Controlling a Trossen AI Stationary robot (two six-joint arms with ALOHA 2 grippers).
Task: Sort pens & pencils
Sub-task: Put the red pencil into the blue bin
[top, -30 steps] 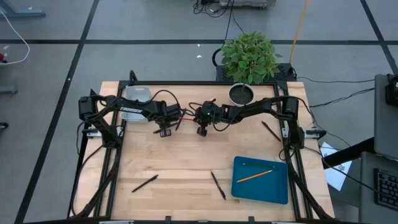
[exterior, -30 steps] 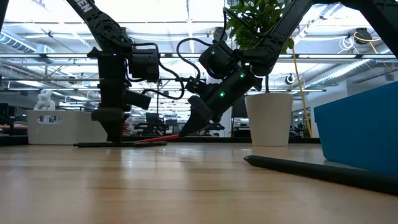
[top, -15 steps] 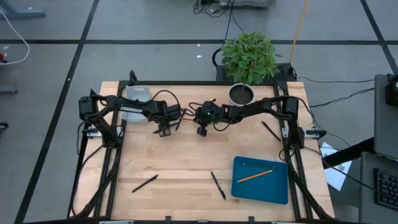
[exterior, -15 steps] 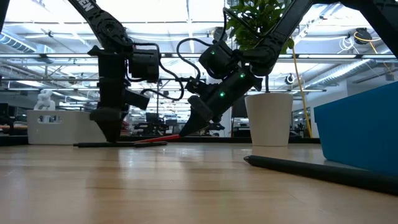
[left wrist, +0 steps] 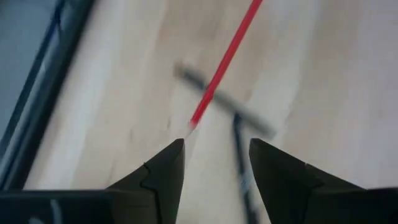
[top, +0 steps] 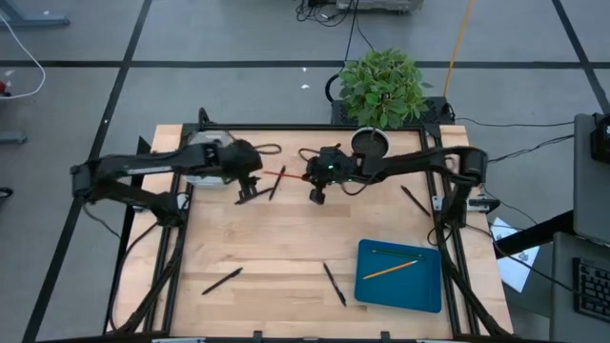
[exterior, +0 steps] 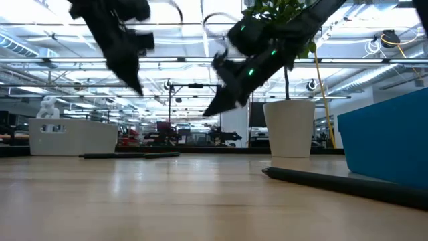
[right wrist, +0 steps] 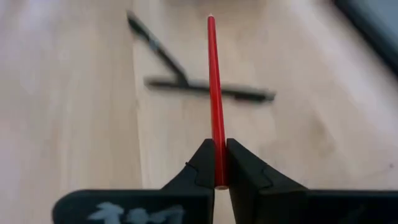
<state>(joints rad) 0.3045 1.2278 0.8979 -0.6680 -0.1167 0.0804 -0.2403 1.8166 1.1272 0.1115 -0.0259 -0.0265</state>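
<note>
My right gripper (right wrist: 217, 143) (top: 309, 177) is shut on the red pencil (right wrist: 213, 74) (top: 284, 174), raised above the far middle of the table. My left gripper (left wrist: 217, 144) (top: 246, 193) hovers open just to its left, with the pencil's free end (left wrist: 227, 59) beyond its fingertips. Two black pens (right wrist: 186, 84) (top: 275, 183) lie crossed on the wood beneath. Further pens lie at the near left (top: 221, 281), near middle (top: 334, 284) and right (top: 415, 200). An orange pencil (top: 391, 271) and a green pencil (top: 386, 252) lie in the blue tray (top: 367, 286). My right gripper pinches the red pencil by one end (right wrist: 217, 134) between its two fingers (right wrist: 202, 165). The pencil runs on from the fingertips, in line with them, toward the table's left. It is lifted clear of the table, above the crossed pens.
A clear container (top: 210, 145) stands at the far left corner. A white pot (exterior: 289, 127) with a plant (top: 383, 86) stands at the far edge. The blue tray fills the near right corner, and bare wood lies in the middle.
Both grippers have risen from the table. The right one has lifted the red pencil clear of the wood, leaving the black pens where they lay. The left arm has lifted almost straight up, its gripper rising off the pens.
</note>
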